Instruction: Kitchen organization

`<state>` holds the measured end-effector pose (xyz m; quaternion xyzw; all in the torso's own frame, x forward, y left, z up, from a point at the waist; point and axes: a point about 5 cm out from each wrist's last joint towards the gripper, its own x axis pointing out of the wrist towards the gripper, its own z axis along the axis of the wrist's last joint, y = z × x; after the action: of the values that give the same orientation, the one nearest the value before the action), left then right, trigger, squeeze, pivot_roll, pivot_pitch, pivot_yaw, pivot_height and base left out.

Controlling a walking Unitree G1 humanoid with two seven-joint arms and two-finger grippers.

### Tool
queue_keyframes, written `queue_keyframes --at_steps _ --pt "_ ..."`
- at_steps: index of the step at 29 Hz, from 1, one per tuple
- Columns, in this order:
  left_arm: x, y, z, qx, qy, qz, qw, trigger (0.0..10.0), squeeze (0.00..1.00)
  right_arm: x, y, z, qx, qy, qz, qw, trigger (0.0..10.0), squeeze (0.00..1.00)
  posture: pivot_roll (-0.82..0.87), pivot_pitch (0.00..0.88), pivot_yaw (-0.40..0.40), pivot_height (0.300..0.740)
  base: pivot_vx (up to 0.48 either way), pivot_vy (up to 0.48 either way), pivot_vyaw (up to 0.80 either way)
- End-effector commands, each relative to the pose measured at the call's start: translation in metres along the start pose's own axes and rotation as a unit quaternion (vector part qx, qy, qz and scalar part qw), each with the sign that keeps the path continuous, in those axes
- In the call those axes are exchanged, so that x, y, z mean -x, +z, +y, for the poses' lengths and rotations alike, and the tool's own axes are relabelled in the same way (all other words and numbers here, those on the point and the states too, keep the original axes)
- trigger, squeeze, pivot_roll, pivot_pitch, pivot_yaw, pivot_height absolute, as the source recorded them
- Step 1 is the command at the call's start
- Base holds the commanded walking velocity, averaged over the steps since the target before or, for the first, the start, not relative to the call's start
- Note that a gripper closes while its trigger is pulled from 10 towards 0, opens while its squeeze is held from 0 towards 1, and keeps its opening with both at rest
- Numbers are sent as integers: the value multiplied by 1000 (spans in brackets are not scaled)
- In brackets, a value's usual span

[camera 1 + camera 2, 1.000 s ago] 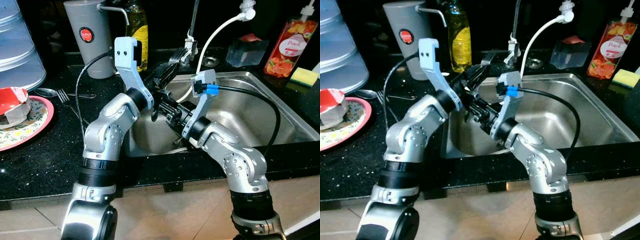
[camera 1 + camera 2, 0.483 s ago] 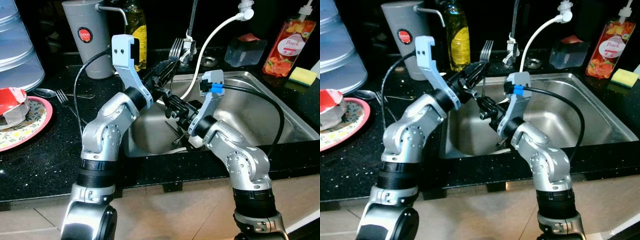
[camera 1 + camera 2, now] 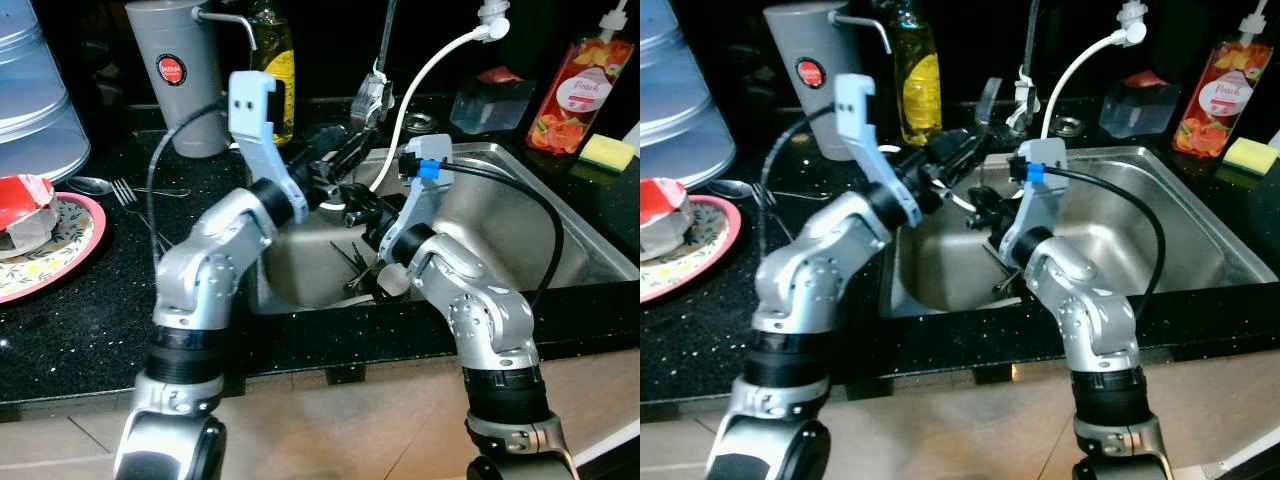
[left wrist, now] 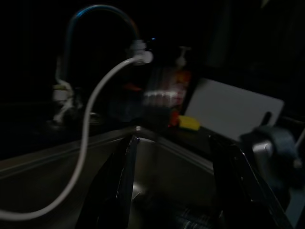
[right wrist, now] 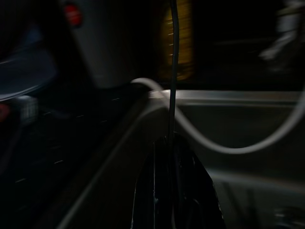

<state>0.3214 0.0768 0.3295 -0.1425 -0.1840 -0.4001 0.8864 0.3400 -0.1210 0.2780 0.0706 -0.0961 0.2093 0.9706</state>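
Steel sink (image 3: 520,215), fork (image 3: 987,105) upright in right gripper (image 3: 978,205)

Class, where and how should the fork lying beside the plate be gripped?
Grip the fork by its thin handle, coming straight down with the tool's fingers across it. It lies flat on the counter, tines by the plate, so sideways approaches find no edge.

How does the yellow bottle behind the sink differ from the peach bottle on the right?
The yellow bottle holds yellow liquid and stands beside the grey canister; the peach bottle is red-orange with a fruit label, beside the yellow sponge. Both stand upright on the black counter.
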Motion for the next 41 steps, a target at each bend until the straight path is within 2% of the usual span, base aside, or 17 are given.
queue_keyframes --at_steps 1,6,13,16,17,18,19,20,24,29,30,31,34,36,37,39,41 --pt "6 3 4 -2 4 1 1000 10000 0 -1 6 -5 12 -17 -16 1000 10000 0 -102 111 20 740 0 0 0" --pt "22 12 32 -33 89 1 996 10000 0 0 -15 -31 67 -86 50 993 10000 0 -91 107 15 740 0 0 0" --pt "29 18 39 -39 118 -1 992 10000 0 4 -56 -40 70 -95 141 983 10000 0 -85 99 5 740 0 0 0" --pt "32 15 42 -44 137 10 990 10000 0 7 -78 -43 37 -106 178 978 10000 31 -80 98 3 740 0 0 0" --pt "33 13 44 -45 143 14 989 10000 0 8 -83 -44 31 -110 188 976 10000 141 -80 98 3 740 0 0 0" --pt "33 13 44 -45 143 14 989 10000 0 8 -83 -44 31 -110 188 976 10000 141 -80 98 3 740 0 0 0" --pt "33 13 44 -45 144 15 988 10000 0 9 -85 -46 31 -114 191 975 10000 941 -83 97 2 740 0 0 0" --pt "34 12 44 -46 148 18 988 10000 0 9 -86 -48 34 -119 194 973 10000 1000 -83 97 2 740 0 0 0" --pt "36 7 52 -58 183 35 981 10000 0 10 -87 -50 41 -119 195 973 10000 1000 -83 97 2 740 0 0 0" --pt "36 1 56 -82 209 60 973 10000 0 4 -61 -51 64 -124 117 983 10000 1000 -86 102 1 740 0 0 0" --pt "36 0 57 -97 218 70 969 10000 0 2 -51 -49 67 -120 91 986 10000 55 -88 107 3 740 0 0 0" --pt "36 -4 62 -126 243 96 957 10000 0 0 -30 -44 88 -109 35 990 10000 0 -90 109 5 740 0 0 0" --pt "36 -5 64 -151 257 108 948 10000 0 -1 -14 -41 99 -111 -4 989 10000 0 -91 109 5 740 0 0 0" --pt "35 -3 70 -180 318 136 921 10000 0 1 10 -36 129 -112 -62 983 10000 0 -90 113 8 740 0 0 0" --pt "35 -3 70 -180 318 136 921 10000 0 1 10 -36 129 -112 -62 983 10000 0 -90 113 8 740 0 0 0" --pt "36 0 76 -231 375 170 881 10000 0 2 24 -35 135 -126 -92 979 10000 0 -90 113 8 740 0 0 0" --pt "38 2 77 -230 381 170 879 10000 0 4 29 -36 141 -134 -103 976 10000 0 -85 116 11 740 0 0 0"
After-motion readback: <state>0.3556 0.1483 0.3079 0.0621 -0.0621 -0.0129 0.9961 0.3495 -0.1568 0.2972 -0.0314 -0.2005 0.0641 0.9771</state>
